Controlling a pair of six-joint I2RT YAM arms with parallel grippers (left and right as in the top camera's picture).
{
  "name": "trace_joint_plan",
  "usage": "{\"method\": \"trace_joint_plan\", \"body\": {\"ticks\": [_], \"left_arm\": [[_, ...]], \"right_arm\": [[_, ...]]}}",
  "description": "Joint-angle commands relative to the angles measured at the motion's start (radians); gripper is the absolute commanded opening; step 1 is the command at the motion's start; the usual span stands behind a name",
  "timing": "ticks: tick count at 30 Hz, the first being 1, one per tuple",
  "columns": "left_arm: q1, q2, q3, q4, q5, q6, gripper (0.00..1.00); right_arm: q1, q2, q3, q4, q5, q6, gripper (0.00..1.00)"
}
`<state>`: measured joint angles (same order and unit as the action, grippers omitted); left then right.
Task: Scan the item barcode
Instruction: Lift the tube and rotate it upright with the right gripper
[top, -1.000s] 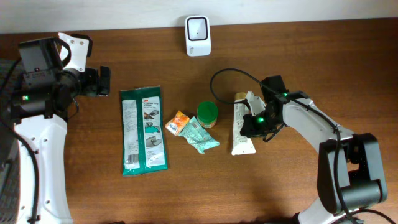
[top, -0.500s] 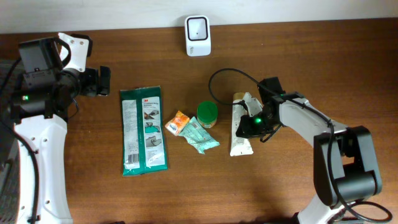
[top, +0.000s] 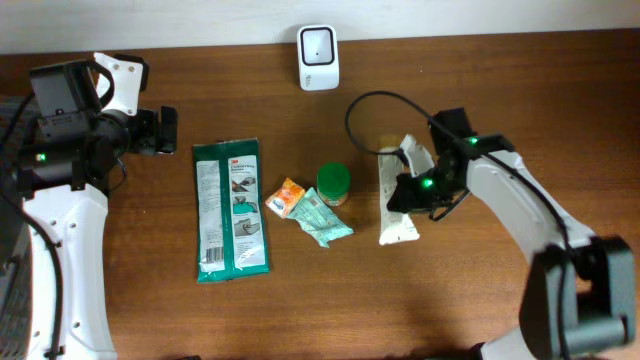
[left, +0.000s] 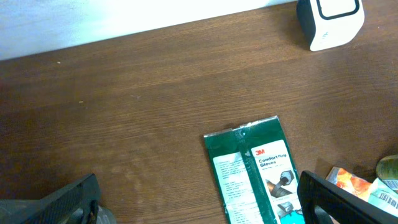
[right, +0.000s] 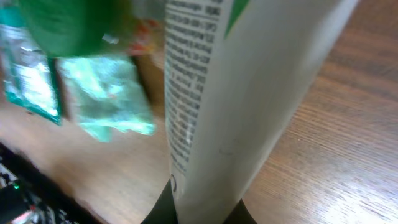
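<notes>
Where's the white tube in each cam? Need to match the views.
Overhead: the white tube lies right of centre, just right of the green-lidded jar.
Left wrist: not in it.
Right wrist: the white tube fills the middle, close up, printed side showing.
Shared landmark: the green-lidded jar, left of the tube in overhead, is the green blur at top left in right wrist.

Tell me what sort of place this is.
Likely a mock checkout bench in a lab: a white barcode scanner on a wooden table, with packaged goods such as a green glove pack and a white tube.
</notes>
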<state>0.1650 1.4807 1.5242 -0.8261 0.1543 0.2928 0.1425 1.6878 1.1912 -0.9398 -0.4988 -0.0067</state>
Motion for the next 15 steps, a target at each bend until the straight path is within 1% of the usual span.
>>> {"method": "trace_joint_plan", "body": {"ticks": [1,7,10,15], "left_arm": [[0.003,-0.009,0.015,0.002,0.014,0.012,0.99],[0.003,-0.009,0.015,0.002,0.014,0.012,0.99],[0.003,-0.009,0.015,0.002,0.014,0.012,0.99],[0.003,-0.009,0.015,0.002,0.014,0.012,0.99]], "right_arm": [[-0.007,-0.126,0.065,-0.042,-0.029,-0.020,0.04],[-0.007,-0.266,0.144,-0.125,-0.048,-0.019,0.04],[-0.007,-0.279,0.189,-0.172,-0.048,-0.019,0.04],[-0.007,-0.279,0.191,-0.147,-0.047,-0.019,0.04]]}}
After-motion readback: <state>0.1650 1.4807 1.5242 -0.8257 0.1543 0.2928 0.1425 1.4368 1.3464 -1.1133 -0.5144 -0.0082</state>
